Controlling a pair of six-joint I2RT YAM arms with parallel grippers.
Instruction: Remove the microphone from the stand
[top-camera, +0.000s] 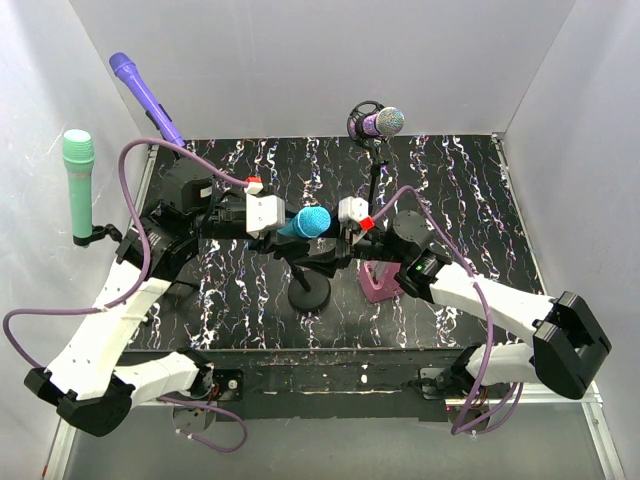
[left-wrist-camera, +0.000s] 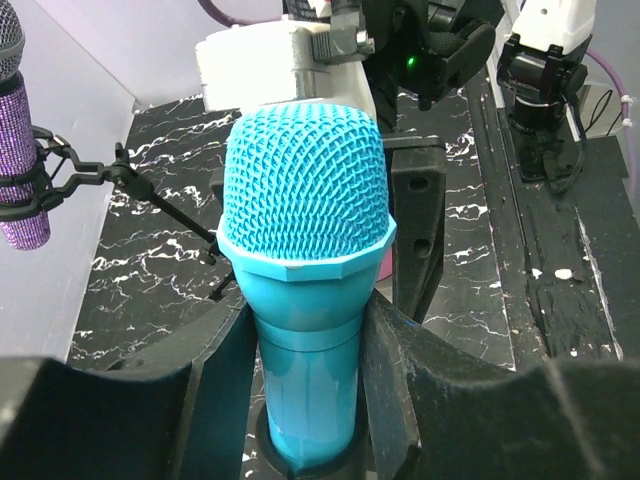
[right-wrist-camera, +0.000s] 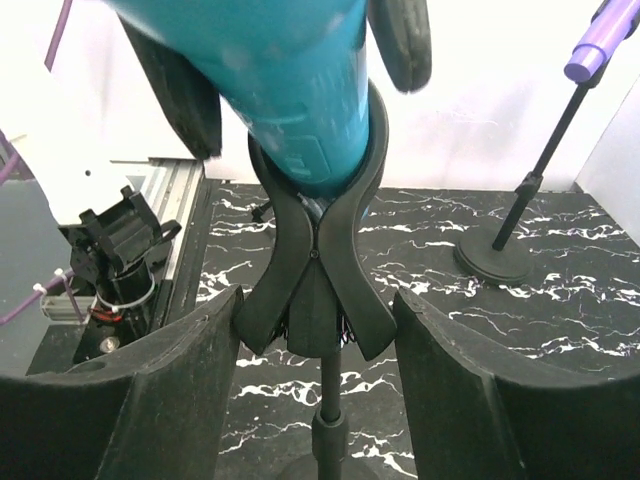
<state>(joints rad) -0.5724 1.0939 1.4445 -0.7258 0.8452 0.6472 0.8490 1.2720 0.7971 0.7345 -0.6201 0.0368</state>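
Note:
A teal microphone (top-camera: 312, 221) sits in the black clip of a small round-based stand (top-camera: 309, 292) at mid-table. My left gripper (top-camera: 287, 224) reaches in from the left. In the left wrist view it (left-wrist-camera: 305, 330) is shut on the microphone (left-wrist-camera: 305, 200), with both fingers pressed on the teal body just below the mesh head. My right gripper (top-camera: 336, 243) comes from the right. In the right wrist view it (right-wrist-camera: 318, 330) is open, its fingers on either side of the clip's lower wings (right-wrist-camera: 318, 270). The microphone's body (right-wrist-camera: 290, 90) rests in the clip above.
A green microphone (top-camera: 78, 180) hangs on a stand at the left wall. A purple microphone (top-camera: 145, 95) leans at the back left. A glittery purple microphone (top-camera: 382, 122) stands behind the centre. A magenta block (top-camera: 380, 280) lies under my right arm.

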